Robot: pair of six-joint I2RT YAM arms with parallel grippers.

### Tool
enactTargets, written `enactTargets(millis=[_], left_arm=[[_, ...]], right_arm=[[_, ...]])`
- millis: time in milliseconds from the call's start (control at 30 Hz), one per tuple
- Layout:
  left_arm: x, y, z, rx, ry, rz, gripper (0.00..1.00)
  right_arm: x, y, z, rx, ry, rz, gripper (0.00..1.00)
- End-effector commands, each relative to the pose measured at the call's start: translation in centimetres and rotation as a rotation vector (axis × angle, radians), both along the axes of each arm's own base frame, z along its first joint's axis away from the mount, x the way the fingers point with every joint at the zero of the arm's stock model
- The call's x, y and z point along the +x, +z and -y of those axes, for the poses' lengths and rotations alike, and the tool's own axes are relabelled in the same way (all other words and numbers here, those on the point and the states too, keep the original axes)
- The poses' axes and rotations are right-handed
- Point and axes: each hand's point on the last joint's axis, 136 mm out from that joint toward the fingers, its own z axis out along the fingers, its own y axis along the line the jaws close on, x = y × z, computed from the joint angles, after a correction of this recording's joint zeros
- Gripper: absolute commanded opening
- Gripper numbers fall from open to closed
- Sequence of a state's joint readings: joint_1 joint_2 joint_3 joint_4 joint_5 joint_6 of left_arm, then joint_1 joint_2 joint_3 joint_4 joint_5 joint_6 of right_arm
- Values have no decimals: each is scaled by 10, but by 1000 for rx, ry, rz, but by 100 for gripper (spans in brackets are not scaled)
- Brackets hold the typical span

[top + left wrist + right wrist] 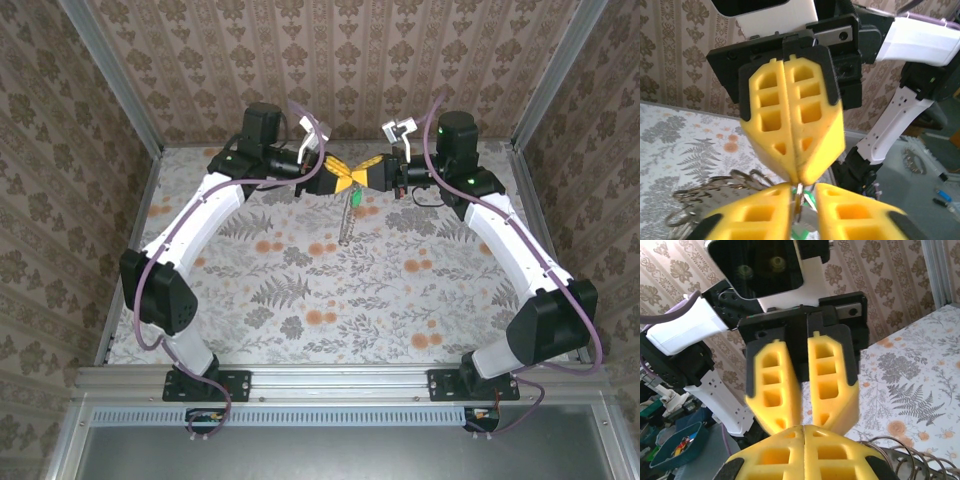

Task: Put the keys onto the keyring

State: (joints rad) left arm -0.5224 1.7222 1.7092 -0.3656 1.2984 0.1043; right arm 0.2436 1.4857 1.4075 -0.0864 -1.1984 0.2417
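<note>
The right gripper (799, 176) has its yellow foam pads (812, 115) pressed flat together, meeting the left gripper (802, 192) tip to tip above the far middle of the floral-patterned table (300, 290). The left jaws stand narrowly apart, with the thin tan metal keyring hoop (799, 204) edge-on between them; whether either gripper pinches it is unclear. The tiny green-headed key (351, 199) hangs just below, beside a bunch of silvery wire rings (715, 192).

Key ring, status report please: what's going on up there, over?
Right gripper shut on key ring. Left gripper nearly closed around it, grip unclear. Green key dangles below. Nothing in the way.
</note>
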Motion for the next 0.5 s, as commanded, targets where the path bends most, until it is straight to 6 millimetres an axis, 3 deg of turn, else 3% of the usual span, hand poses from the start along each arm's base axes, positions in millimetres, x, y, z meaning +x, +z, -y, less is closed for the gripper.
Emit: enactTargets(millis=[0, 33, 133, 167, 200, 233, 467], left_arm=[[-7, 13, 4, -37, -45, 38, 5], [-7, 13, 5, -39, -45, 41, 0], [-4, 13, 8, -45, -29, 48, 0], [-2, 14, 8, -48, -15, 46, 0], [1, 15, 9, -55, -2, 50, 0], [2, 17, 9, -63, 5, 55, 0], [7, 29, 9, -96, 53, 52, 0]], right_arm=[[-6, 17, -4, 24, 33, 59, 0], [-6, 17, -3, 25, 33, 57, 0], [-4, 16, -2, 21, 7, 55, 4], [-3, 17, 1, 22, -17, 58, 20], [-2, 16, 4, 25, -37, 58, 30], [-1, 16, 6, 31, -57, 60, 34], [-6, 7, 23, 67, -170, 67, 38]])
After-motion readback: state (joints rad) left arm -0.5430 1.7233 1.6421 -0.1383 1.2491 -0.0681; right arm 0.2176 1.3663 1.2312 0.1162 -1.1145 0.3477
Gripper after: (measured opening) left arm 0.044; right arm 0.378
